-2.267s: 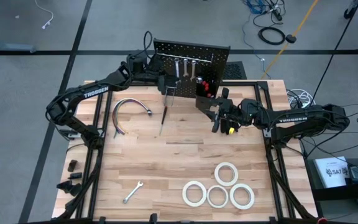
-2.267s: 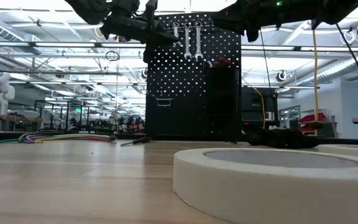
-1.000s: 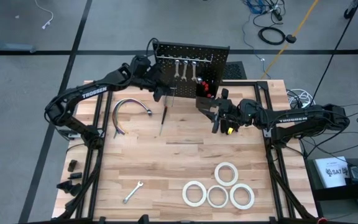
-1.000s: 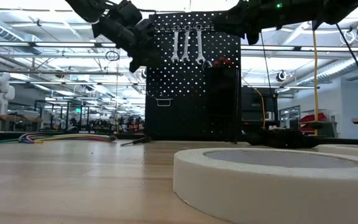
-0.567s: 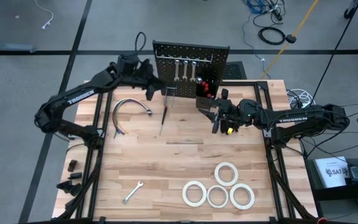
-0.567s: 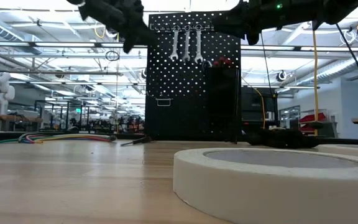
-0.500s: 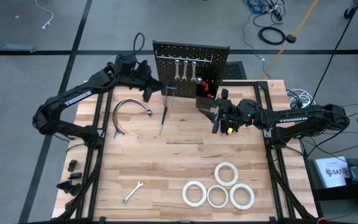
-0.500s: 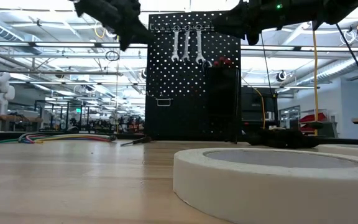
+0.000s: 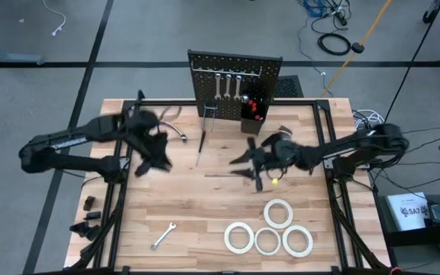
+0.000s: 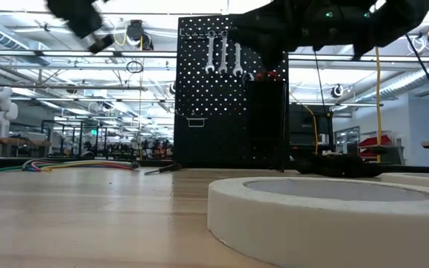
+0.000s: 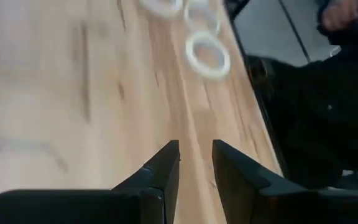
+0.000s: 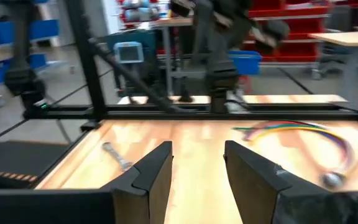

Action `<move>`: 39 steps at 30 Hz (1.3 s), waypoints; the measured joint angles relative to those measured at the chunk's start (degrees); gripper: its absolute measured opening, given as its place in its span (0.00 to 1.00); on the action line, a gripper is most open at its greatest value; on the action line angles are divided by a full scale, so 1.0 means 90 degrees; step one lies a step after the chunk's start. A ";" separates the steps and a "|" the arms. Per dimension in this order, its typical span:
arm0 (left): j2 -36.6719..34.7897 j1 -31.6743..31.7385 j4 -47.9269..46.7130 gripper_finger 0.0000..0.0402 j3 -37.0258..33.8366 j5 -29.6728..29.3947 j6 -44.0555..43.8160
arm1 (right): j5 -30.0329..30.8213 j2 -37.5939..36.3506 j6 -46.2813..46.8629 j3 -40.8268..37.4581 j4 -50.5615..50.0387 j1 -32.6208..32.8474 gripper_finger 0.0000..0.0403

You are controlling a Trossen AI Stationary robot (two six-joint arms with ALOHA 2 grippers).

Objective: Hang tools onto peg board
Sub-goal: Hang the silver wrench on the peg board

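While both arms hang above the pale, plank-grained wooden surface (image 9: 205,206), the board (image 9: 234,72), a black upright panel pierced with rows of small holes, stands at the far edge. Three slim silver wrenches (image 9: 228,85) hang from hooks near its top, side by side. A small black bin (image 9: 252,107) on its front holds red-handled tools (image 9: 255,111); their kind cannot be told. A bare wire hook (image 9: 210,116) juts out beside the bin.

On the surface in front of the board lies a thin dark screwdriver (image 9: 200,147), with a curved chrome tube (image 9: 176,130) trailing coloured wires just to its left. A fourth small wrench (image 9: 162,235) lies flat near the front edge. Four white tape rolls (image 9: 269,231), flat rings of matte paper, sit clustered at the front right, touching or nearly so; one fills the low view's foreground.

Left claw (image 9: 153,162): above the left half of the surface, well apart from the board, its two dark wedge-shaped fingers (image 11: 160,177) apart with only bare wood seen between them. Right claw (image 9: 244,164): above the middle, near the screwdriver, fingers (image 12: 149,177) likewise apart and empty.
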 joint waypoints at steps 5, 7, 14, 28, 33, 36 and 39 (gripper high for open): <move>-0.0729 -0.2001 0.0880 0.24 -0.1354 -0.0726 -0.2460 | -0.0008 0.1426 -0.0274 0.0751 0.0383 0.0580 0.36; -0.0878 -0.2881 0.1334 0.24 -0.1821 -0.0988 -0.3358 | -0.0007 0.2093 -0.0351 0.1290 0.0395 0.0814 0.36; -0.0861 -0.5781 0.2141 0.24 -0.2709 -0.2447 -0.5662 | 0.0078 0.4453 -0.0339 0.3875 -0.0159 0.1375 0.36; 0.1586 -0.9172 0.5846 0.02 -0.3200 -0.5557 -0.6923 | 0.0849 0.7174 0.0089 0.8140 -0.2258 0.1777 0.36; 0.2794 -0.9239 0.6655 0.02 -0.3200 -0.5769 -0.6920 | 0.0865 0.7613 0.0091 0.8716 -0.2505 0.1768 0.36; 0.3213 -0.9239 0.6727 0.02 -0.3200 -0.5807 -0.6923 | 0.0867 0.7671 0.0091 0.8736 -0.2503 0.1767 0.36; 0.3455 -0.9239 0.7033 0.02 -0.3200 -0.5806 -0.6916 | 0.0851 0.7672 0.0087 0.8736 -0.2600 0.1767 0.36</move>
